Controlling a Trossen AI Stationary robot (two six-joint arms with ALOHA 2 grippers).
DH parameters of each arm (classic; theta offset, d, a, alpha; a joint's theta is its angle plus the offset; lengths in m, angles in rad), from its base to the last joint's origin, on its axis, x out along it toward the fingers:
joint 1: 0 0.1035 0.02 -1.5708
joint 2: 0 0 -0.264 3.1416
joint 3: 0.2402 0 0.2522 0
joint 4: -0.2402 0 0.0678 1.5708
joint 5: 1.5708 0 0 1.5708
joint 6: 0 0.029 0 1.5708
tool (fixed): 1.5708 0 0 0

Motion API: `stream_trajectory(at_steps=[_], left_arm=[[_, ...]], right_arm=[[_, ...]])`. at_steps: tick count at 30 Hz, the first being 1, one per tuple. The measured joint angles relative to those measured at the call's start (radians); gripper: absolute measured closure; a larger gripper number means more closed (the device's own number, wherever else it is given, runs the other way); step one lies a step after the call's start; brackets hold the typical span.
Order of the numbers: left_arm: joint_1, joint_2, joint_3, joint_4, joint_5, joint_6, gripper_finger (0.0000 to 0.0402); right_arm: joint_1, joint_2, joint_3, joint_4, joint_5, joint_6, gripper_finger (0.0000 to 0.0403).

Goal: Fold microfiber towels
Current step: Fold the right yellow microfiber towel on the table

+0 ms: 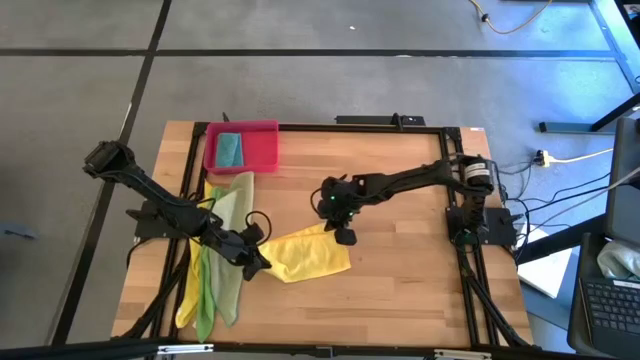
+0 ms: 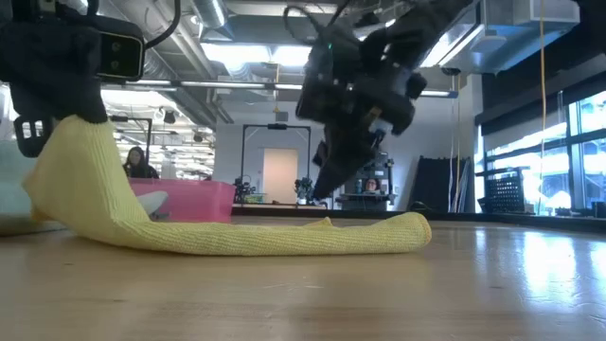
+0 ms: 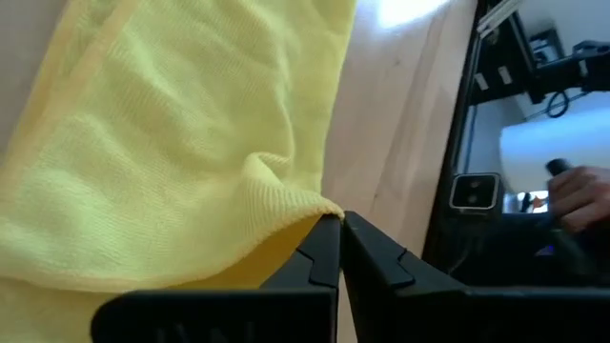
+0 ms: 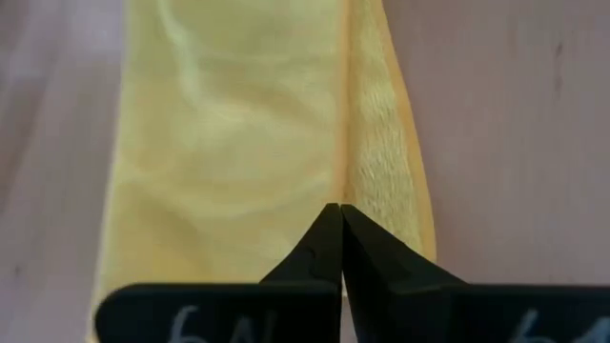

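Observation:
A yellow microfiber towel (image 1: 312,256) lies as a long band on the wooden table, near its middle. My left gripper (image 1: 262,266) is shut on the towel's left end, which is raised (image 2: 66,156). The rest lies flat (image 2: 284,237). My right gripper (image 1: 346,238) points steeply down with shut fingers over the towel's far edge (image 4: 376,143). At the left lie more towels in a heap (image 1: 215,265): yellow, bright green and pale olive. A teal towel (image 1: 230,150) lies in the pink tray (image 1: 262,150). My left gripper pinches a corner of the yellow towel (image 3: 307,202) between its two fingertips, coming slanting down from the table's left. That end is lifted off the table and the cloth sags from it to the flat part. My right gripper's shut tips (image 4: 340,211) stand at a ridge in the towel; whether they touch it I cannot tell.
The pink tray stands at the far left of the table. The towel heap fills the near left beside my left arm. Bare wood (image 1: 410,290) stretches right of the yellow towel. A person (image 2: 137,163) sits in the room behind, and a hand (image 3: 579,191) shows beyond the table.

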Motion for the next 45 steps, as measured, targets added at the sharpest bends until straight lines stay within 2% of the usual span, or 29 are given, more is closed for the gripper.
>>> stream_trajectory(at_steps=[6,15,22,26,32,36,42,45], left_arm=[[0.0,0.0,0.0,-0.001,0.028,-0.012,0.039],[0.0,0.0,0.0,-0.029,0.148,-0.005,0.0309],[0.0,0.0,0.0,-0.064,0.161,-0.006,0.0266],[0.0,0.0,0.0,-0.086,0.177,-0.008,0.0266],[0.0,0.0,0.0,-0.145,0.22,-0.005,0.0264],[0.009,0.0,0.0,-0.188,0.221,0.014,0.0266],[0.098,0.0,0.0,-0.223,0.21,0.073,0.0267],[0.173,0.0,0.0,-0.218,0.182,0.148,0.0267]], right_arm=[[-0.02,0.062,0.001,-0.002,-0.013,0.026,0.0399],[-0.048,0.072,-0.008,0.058,0.038,0.019,0.0398],[-0.049,0.068,-0.051,0.076,0.032,0.021,0.0398],[-0.057,0.065,-0.052,-0.016,0.032,0.024,0.0398],[-0.074,0.045,-0.049,-0.19,0.14,0.023,0.0398],[-0.098,0.03,-0.048,-0.275,0.165,0.028,0.0398],[-0.129,0.016,-0.048,-0.442,0.179,0.111,0.0398],[-0.137,0.016,-0.048,-0.524,0.141,0.148,0.0398]])
